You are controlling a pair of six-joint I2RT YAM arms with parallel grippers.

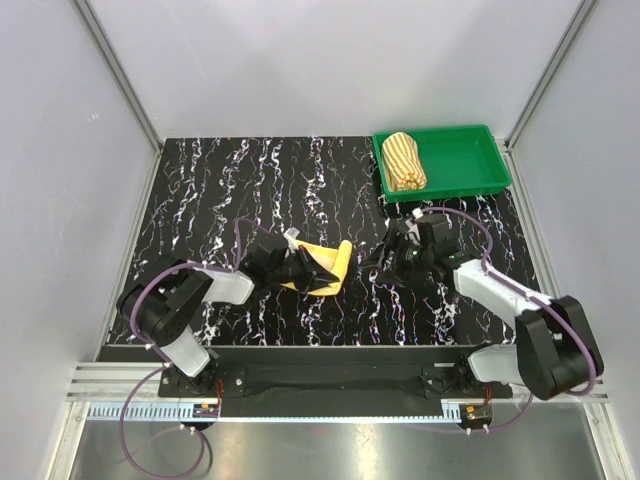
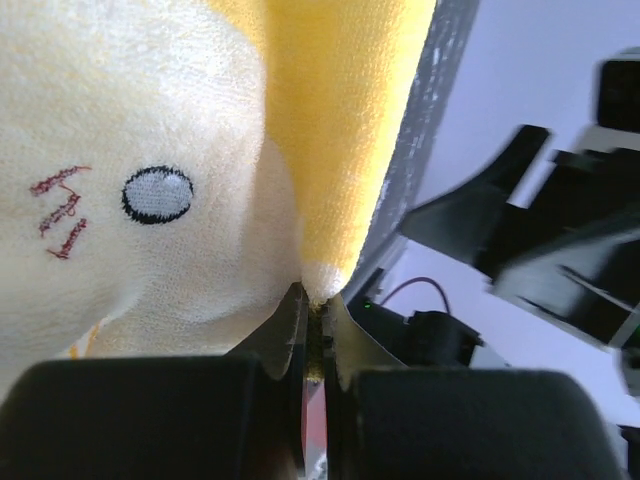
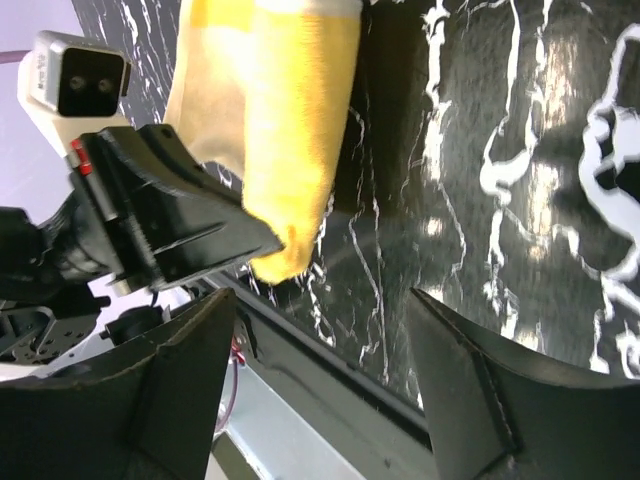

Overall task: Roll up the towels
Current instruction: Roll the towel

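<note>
From above, the left gripper (image 1: 285,268) covers the near left part of the yellow towel (image 1: 330,265), and its fingertips are lost under its own black body. The right gripper (image 1: 392,258) blends into the dark table (image 1: 220,190), so its jaws are unreadable there. The striped towel (image 1: 405,160), in the green tray (image 1: 470,170) at the far right corner, is too small for detail. At the left wrist, the yellow towel overruns the top and left edges, its red stitching (image 2: 62,210) is illegible, and the right arm (image 2: 540,230) is blurred.
</note>
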